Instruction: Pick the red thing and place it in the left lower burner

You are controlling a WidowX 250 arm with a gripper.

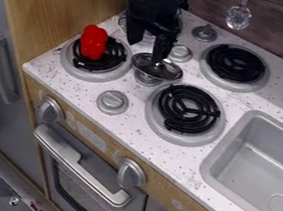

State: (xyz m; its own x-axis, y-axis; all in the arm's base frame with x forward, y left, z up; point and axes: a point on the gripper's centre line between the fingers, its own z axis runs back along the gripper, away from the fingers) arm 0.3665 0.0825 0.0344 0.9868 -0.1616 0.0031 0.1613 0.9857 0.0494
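In the camera view, the black gripper hangs at upper centre, its fingers spread wide with nothing between them. The finger nearer the frame's right side comes down over a shiny metal dish; whether they touch, I cannot tell. The red thing sits on the coil burner at upper left.
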